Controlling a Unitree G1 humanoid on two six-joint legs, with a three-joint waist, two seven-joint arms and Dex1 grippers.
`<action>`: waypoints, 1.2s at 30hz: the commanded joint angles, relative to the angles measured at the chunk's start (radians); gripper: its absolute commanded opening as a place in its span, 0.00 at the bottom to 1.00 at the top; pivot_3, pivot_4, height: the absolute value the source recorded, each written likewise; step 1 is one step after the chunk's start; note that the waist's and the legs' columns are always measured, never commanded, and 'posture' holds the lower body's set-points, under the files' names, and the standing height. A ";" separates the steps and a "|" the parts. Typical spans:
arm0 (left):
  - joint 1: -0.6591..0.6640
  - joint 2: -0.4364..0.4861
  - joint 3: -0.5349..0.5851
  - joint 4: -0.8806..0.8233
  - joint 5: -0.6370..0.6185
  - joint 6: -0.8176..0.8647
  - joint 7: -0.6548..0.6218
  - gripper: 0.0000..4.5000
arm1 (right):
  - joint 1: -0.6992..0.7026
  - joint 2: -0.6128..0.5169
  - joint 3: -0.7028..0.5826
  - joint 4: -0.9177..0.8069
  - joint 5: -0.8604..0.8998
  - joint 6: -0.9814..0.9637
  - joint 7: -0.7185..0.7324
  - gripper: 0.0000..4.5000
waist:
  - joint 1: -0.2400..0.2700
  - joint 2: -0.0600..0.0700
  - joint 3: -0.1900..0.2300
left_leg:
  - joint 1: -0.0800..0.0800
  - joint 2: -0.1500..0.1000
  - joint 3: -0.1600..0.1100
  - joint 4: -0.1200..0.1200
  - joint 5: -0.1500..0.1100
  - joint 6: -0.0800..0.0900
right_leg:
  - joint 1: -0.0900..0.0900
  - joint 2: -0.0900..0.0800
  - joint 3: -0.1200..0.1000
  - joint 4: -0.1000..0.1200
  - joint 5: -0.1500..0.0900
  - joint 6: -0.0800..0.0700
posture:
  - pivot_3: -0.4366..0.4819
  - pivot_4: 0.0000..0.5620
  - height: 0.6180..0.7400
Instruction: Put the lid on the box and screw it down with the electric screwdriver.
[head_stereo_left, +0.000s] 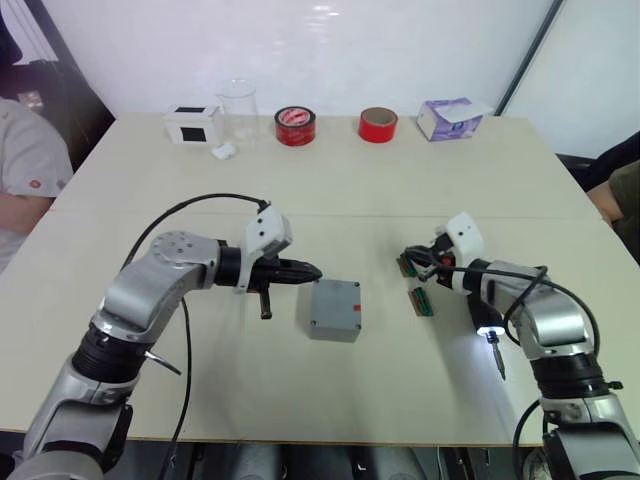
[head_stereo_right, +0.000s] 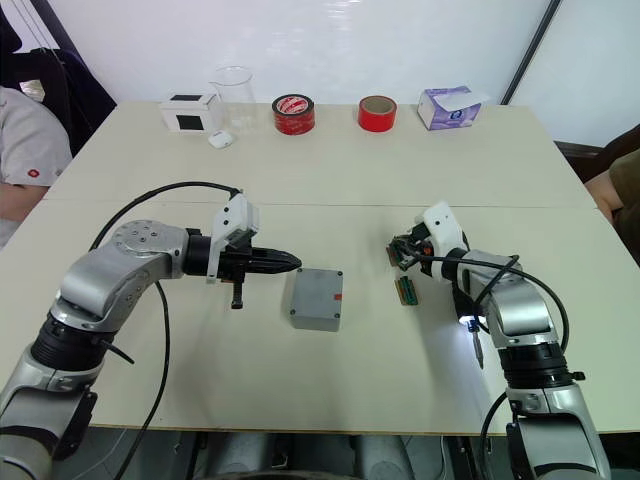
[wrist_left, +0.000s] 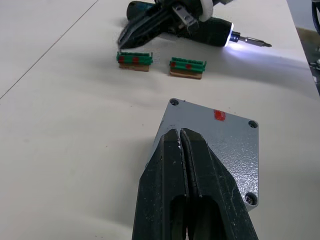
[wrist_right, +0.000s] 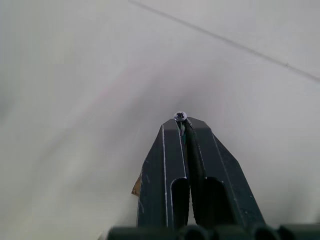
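The box (head_stereo_left: 335, 312), lid (wrist_left: 210, 145) on, sits on the table (head_stereo_left: 400, 170) just right of the clenched left end effector (head_stereo_left: 312, 271). The right end effector (wrist_right: 182, 125) (pinching a screw (wrist_right: 180, 116)) lies farther right, screwdriver (wrist_left: 212, 31) beside it.

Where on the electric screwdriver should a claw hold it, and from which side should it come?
Grip the thick black body of the electric screwdriver across its width, coming from above. It seems to lie flat on the table, so its round sides are open from above. The lit end and thin bit, pointing toward the robot, are too slim.
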 joint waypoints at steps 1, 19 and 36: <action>0.003 0.003 0.017 -0.010 -0.013 -0.009 0.001 0.00 | -0.007 0.000 -0.050 -0.090 0.040 0.014 -0.001 0.00 | 0.000 0.000 0.000 | 0.000 0.000 0.000 0.000 0.000 0.000 | 0.000 0.000 0.000 0.000 0.000 0.000 | 0.48 0.27 1.00; 0.091 0.088 0.045 -0.080 -0.073 0.044 -0.012 0.00 | 0.221 0.051 0.068 -0.668 0.203 0.161 -0.073 0.00 | 0.002 0.000 0.000 | 0.000 0.001 -0.001 0.000 0.000 0.000 | 0.001 -0.001 -0.001 0.000 -0.001 -0.001 | 0.48 0.27 1.00; 0.084 0.080 0.028 -0.081 -0.070 0.037 0.000 0.00 | 0.230 0.011 0.086 -0.558 0.144 0.097 -0.047 0.00 | 0.002 0.000 0.000 | 0.001 0.000 -0.001 0.000 0.000 0.000 | 0.001 0.000 -0.001 0.000 0.000 -0.001 | 0.48 0.27 1.00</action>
